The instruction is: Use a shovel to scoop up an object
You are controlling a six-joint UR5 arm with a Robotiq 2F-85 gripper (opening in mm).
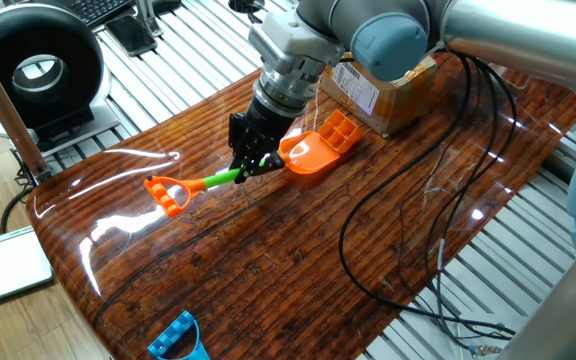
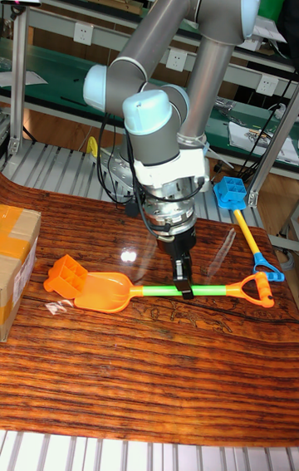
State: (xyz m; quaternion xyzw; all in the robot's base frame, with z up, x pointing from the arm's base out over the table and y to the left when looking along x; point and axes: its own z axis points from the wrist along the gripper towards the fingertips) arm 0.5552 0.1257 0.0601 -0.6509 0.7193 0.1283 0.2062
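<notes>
**Shovel Held at Mid-Shaft, Blade Against Block**

The gripper (image 2: 183, 287) pinched the green shaft of the shovel (image 2: 149, 291) near its middle, likely for balance. The blade lay low on the table (image 1: 268, 260), its tip touching the object (image 2: 66, 275), ready to push underneath.

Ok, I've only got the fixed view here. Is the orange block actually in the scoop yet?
Observer: No. The tall fixed view shows the block at the front lip of the shovel, not down in the scoop.
Operator: Is it jammed against the cardboard box?
Observer: It doesn't look so. A narrow strip of table shows between the block and the cardboard box.
Operator: My view cuts off that blue toy. What is it?
Observer: The blue toy is a second shovel, with a yellow shaft and a blue handle.
</notes>
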